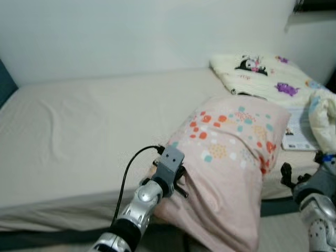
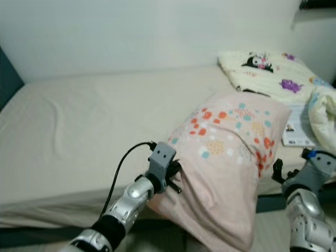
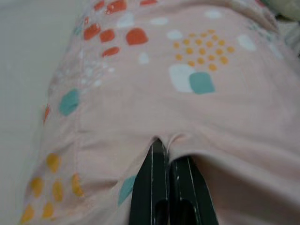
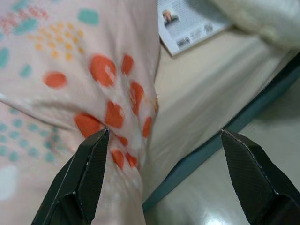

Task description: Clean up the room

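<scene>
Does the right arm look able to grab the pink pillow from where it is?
Probably yes: the right gripper, jaws open, sits right at the pillow's edge with nothing between them.

One pillow (image 1: 231,157), one blanket (image 1: 262,73), one booklet (image 1: 296,131), one bed (image 1: 79,131)

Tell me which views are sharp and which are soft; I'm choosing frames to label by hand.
Left eye view: evenly lit and a little soft, the pink pillow readable. Left wrist view: the left tool, pinched shut on pillow fabric, is fairly sharp, while the print beyond blurs. Right wrist view: the open right tool has crisp fingertips; the booklet is soft, its text unreadable.
</scene>
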